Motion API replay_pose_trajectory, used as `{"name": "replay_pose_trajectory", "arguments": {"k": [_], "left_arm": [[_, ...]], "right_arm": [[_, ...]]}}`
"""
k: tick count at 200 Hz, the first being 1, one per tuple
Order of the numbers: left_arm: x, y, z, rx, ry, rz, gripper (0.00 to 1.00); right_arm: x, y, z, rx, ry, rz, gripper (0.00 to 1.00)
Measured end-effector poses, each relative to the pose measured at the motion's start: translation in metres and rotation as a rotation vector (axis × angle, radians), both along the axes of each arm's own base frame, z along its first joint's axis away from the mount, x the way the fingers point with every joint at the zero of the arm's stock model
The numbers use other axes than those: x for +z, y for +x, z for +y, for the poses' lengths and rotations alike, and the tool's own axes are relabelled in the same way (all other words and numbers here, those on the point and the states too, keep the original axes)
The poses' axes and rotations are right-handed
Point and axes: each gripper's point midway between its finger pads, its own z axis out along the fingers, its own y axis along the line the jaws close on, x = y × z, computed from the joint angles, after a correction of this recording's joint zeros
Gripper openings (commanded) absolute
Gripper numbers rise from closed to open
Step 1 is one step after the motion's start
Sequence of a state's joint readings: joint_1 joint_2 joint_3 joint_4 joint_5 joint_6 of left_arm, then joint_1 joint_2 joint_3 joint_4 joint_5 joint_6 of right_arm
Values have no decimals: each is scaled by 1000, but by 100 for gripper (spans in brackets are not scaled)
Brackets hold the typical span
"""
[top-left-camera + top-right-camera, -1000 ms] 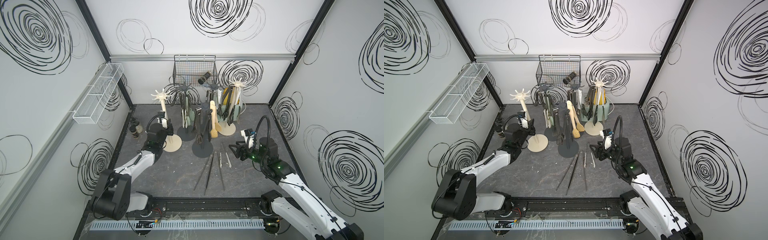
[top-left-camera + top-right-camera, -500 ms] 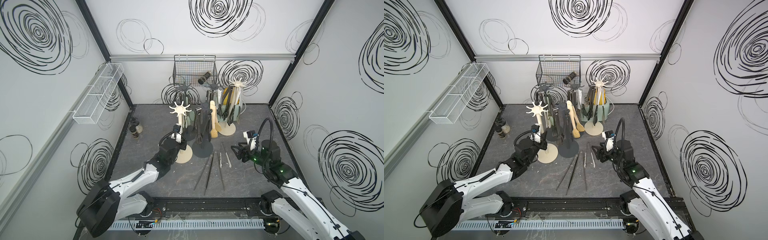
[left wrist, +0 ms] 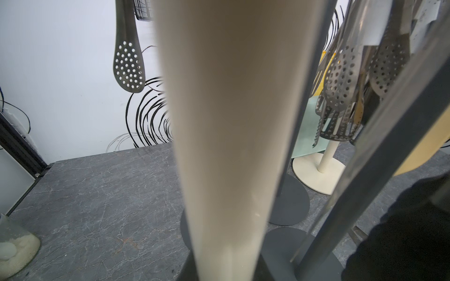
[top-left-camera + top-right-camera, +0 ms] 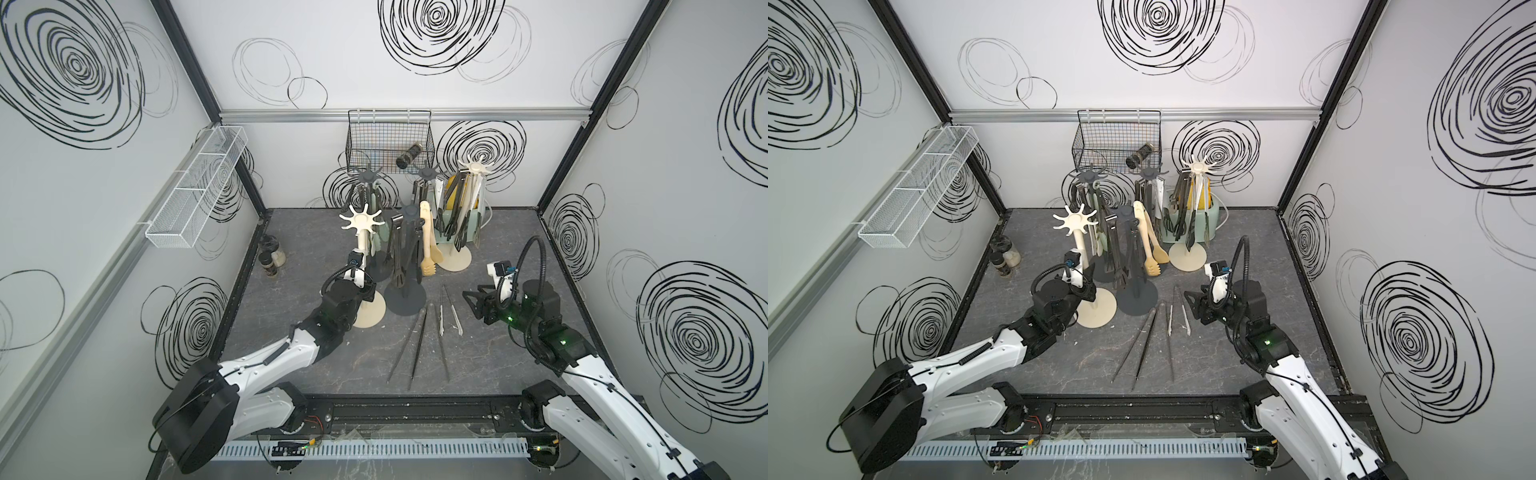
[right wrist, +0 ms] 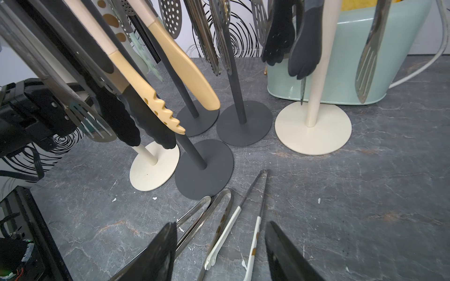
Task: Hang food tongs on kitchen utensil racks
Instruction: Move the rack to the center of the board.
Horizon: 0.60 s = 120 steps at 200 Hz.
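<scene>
Got my left gripper (image 4: 1087, 287) pinching the 1 empty cream rack (image 4: 1075, 224), steadying it I guess; right gripper (image 5: 220, 225) fingers (image 5: 155, 253) spread over white tongs (image 5: 232, 220).

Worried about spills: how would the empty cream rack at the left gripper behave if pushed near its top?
The cream rack probably tips rather than slides: tall thin pole, small round base. It looks stiff, and likely light, with no tongs on it.

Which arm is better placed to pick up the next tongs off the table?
Right: its jaws are open beside the white-handled tongs on the table; the left jaws grip the empty cream rack.
</scene>
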<state>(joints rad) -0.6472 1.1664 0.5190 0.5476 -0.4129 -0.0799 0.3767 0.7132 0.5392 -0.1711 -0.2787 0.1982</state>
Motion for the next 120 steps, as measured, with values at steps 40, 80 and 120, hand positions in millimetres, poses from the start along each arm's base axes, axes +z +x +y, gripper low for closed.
{"name": "replay_pose_trajectory", "arguments": {"k": [40, 80, 120], "left_arm": [[-2, -3, -2, -8, -9, 17, 45], [-2, -5, 1, -1, -14, 26, 51], [-9, -8, 9, 32, 7, 66, 56]], "right_arm": [[-1, 1, -1, -5, -3, 2, 61], [-3, 2, -1, -7, -6, 9, 61], [-6, 2, 0, -6, -11, 20, 61]]}}
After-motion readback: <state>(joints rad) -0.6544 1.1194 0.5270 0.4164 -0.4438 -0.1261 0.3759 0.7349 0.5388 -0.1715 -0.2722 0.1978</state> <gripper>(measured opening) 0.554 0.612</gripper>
